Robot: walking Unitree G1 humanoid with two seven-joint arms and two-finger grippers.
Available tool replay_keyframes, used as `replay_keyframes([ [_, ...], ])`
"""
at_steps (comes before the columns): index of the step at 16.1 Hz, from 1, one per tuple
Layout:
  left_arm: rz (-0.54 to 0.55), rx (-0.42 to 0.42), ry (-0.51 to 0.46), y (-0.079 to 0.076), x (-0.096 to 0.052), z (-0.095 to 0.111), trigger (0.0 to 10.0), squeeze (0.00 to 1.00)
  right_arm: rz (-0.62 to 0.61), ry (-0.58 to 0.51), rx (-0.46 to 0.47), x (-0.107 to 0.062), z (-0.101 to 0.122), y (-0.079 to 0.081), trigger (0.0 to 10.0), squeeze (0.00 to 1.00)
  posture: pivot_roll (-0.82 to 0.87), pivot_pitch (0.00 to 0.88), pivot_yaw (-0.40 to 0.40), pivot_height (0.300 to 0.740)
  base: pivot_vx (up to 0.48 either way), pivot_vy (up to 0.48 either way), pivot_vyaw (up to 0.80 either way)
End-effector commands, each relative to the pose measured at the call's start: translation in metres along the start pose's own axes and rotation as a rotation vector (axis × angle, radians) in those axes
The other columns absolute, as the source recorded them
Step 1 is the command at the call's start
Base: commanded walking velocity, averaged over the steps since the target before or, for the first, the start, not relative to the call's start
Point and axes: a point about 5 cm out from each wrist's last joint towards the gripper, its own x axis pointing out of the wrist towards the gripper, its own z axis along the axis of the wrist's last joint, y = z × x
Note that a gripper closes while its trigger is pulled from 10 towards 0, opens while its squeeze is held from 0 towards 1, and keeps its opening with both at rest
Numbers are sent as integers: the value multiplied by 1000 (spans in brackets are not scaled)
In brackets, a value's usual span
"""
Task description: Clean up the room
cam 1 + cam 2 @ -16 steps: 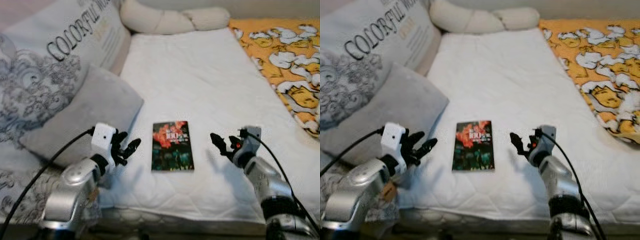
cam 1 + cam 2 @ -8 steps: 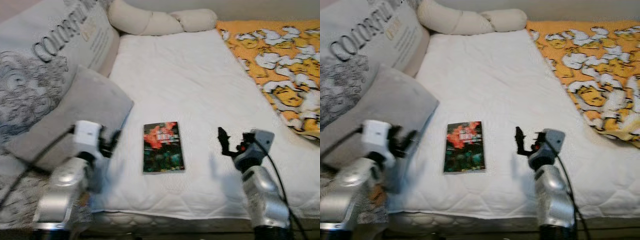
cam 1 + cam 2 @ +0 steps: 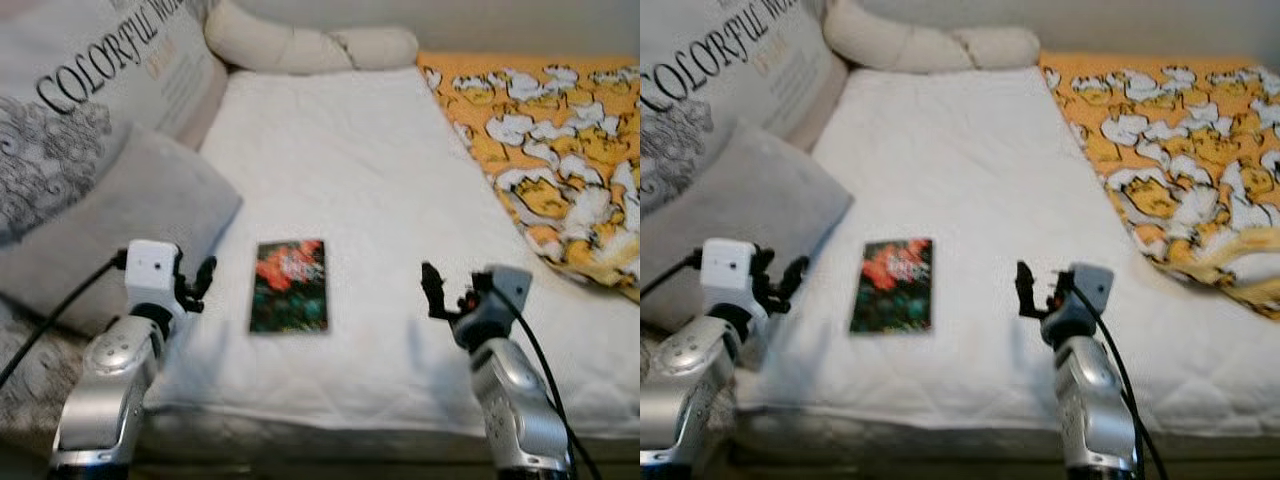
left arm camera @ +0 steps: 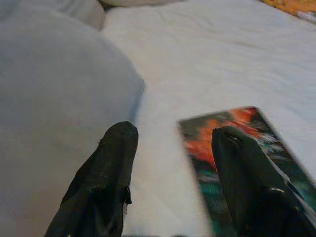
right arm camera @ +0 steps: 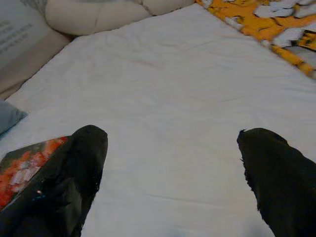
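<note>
At far left a large printed cushion (image 3: 90,110) leans by the bed, with "COLORFUL" readable in dark capitals and a further word cut off by the frame; smaller tan lettering beside it is too blurred to read. A plain grey pillow (image 3: 120,235) lies in front of it. The left gripper (image 3: 200,282) hovers at the pillow's edge, its fingers (image 4: 116,163) parted with nothing between them. Just beside it, a book (image 3: 290,285) lies flat on the white mattress (image 3: 340,150) near the front edge: a thin paperback with a dark cover, a red-orange burst at the top and green-blue tones below; its title is illegible. To the book's right, well apart, the right gripper (image 3: 440,296) hangs above the mattress, fingers (image 5: 79,173) spread wide and empty. A cream bolster (image 3: 300,45) lies at the head, and an orange blanket (image 3: 545,150) with white cartoon figures covers the far right.
</note>
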Motion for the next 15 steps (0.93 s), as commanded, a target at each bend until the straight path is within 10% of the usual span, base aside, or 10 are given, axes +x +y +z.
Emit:
replay_keyframes([
  [1,-1,8,-6,-1,1,4,10000,0,-10,-13,-17,0,5,-1,10000,1000,35,0,30,740,0,-345,0],
  [15,-4,12,10,0,22,11,10000,0,51,-36,-54,25,23,14,10000,1000,35,0,50,740,0,-317,0],
])
